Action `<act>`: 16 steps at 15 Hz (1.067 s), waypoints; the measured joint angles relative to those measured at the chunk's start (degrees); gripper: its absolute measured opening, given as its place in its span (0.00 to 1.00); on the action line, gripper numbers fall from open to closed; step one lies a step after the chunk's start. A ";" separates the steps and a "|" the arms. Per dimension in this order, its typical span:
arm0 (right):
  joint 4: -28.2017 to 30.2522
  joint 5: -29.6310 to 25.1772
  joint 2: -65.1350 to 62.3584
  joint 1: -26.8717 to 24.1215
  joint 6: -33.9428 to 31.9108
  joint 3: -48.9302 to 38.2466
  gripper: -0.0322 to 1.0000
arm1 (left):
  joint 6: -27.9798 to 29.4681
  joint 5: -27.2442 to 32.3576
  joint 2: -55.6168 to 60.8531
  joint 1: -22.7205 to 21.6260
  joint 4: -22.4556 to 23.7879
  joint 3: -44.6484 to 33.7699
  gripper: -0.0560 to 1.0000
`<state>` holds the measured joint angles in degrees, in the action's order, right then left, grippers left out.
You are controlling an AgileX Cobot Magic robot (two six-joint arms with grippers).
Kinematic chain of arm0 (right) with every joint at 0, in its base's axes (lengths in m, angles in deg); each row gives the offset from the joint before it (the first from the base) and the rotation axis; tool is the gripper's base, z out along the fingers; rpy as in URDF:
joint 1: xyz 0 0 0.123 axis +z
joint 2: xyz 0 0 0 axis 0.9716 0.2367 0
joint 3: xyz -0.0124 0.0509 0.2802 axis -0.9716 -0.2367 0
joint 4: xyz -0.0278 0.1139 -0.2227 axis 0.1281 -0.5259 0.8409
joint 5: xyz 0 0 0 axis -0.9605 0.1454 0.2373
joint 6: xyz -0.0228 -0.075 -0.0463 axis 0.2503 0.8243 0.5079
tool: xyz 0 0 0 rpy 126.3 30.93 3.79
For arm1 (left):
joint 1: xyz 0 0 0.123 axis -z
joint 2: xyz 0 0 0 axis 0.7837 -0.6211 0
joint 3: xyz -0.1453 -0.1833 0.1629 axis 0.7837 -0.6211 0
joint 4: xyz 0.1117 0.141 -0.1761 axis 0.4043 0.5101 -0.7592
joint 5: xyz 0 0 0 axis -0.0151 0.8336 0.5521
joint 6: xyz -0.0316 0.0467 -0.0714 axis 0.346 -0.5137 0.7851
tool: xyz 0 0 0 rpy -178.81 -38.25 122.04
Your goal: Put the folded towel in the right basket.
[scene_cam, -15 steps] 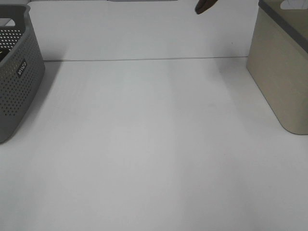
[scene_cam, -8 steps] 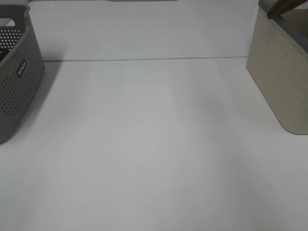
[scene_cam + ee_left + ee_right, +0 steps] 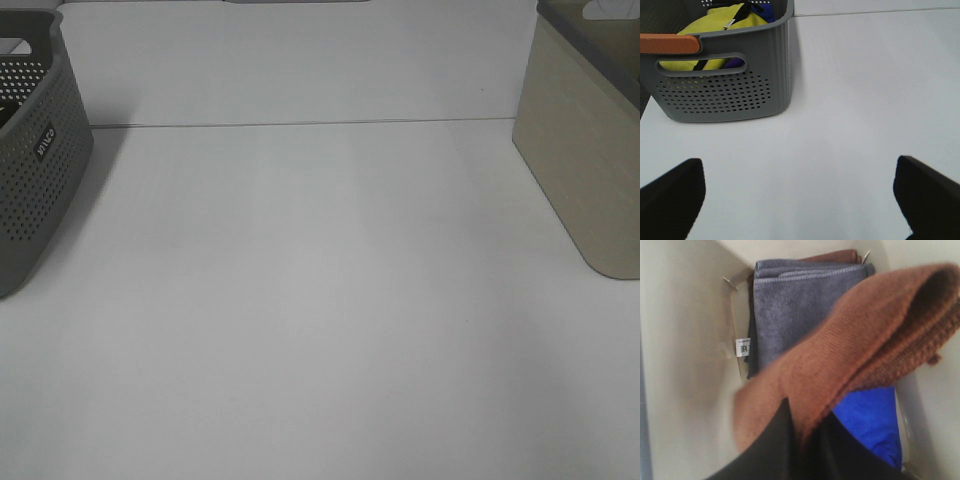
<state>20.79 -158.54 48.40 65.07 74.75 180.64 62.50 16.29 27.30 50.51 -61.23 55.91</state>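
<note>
In the right wrist view my right gripper [image 3: 800, 437] is shut on the folded brown towel [image 3: 855, 345] and holds it over the inside of the beige right basket [image 3: 685, 340]. A folded grey towel [image 3: 795, 300] and a blue cloth [image 3: 870, 415] lie in the basket below it. In the exterior high view the right basket [image 3: 585, 150] stands at the right edge; the towel and both grippers are out of that view. My left gripper [image 3: 800, 200] is open and empty above the table.
A grey perforated basket [image 3: 35, 170] stands at the left edge of the white table [image 3: 320, 300]. In the left wrist view the grey basket [image 3: 725, 95] holds yellow and purple cloths. A seam line crosses the far part of the table.
In the exterior high view the brown towel moved from the top middle rightwards over the right basket, then left that view. The left arm has not moved.
</note>
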 joint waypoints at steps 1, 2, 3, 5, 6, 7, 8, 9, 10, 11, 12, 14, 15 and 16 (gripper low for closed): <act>0.00 0.00 0.97 0.00 -0.57 0.00 0.19 | 0.00 0.00 0.00 0.00 0.00 0.00 0.97; 0.00 0.06 1.66 0.00 -1.32 0.00 0.33 | 0.00 0.00 0.00 0.00 0.00 0.00 0.97; -0.11 0.06 1.89 0.00 -1.60 0.00 0.55 | 0.00 0.00 0.00 0.00 0.00 0.00 0.97; -2.12 0.06 1.66 0.06 -1.60 0.00 0.68 | 0.00 0.00 0.00 0.00 0.00 0.00 0.97; -4.01 0.06 1.26 0.40 -1.60 0.00 0.69 | 0.00 0.00 0.00 0.00 0.00 0.00 0.97; -5.27 0.11 0.57 1.09 -1.60 0.00 0.70 | 0.00 0.00 0.00 0.00 0.00 0.00 0.97; -5.61 0.11 -0.11 2.35 -1.60 0.00 0.70 | 0.00 0.00 0.00 0.00 0.00 0.00 0.97; -5.67 0.11 -1.15 4.30 -1.60 0.00 0.70 | 0.00 0.00 0.00 0.00 0.00 0.00 0.97; -5.67 0.06 -2.29 6.25 -1.60 0.00 0.70 | 0.00 0.00 0.00 0.00 0.00 0.00 0.97; -5.61 0.06 -3.50 8.42 -1.60 0.00 0.70 | 0.00 0.00 0.00 0.00 0.00 0.00 0.97; -5.39 0.06 -4.70 10.43 -1.60 0.00 0.70 | 0.00 0.00 0.00 0.00 0.00 0.00 0.97; -4.64 0.11 -8.25 13.98 -1.60 -1.72 0.70 | 0.00 0.00 0.00 0.00 0.00 0.00 0.97; -4.47 0.11 -9.45 14.73 -1.60 -2.69 0.70 | 0.00 0.00 0.00 0.00 0.00 0.00 0.97; -4.30 0.17 -11.92 15.47 -1.66 -5.04 0.70 | 0.00 0.00 0.00 0.00 0.00 0.00 0.97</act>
<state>16.49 -158.37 36.49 80.54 73.09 175.60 62.50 16.29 27.30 50.51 -61.23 55.91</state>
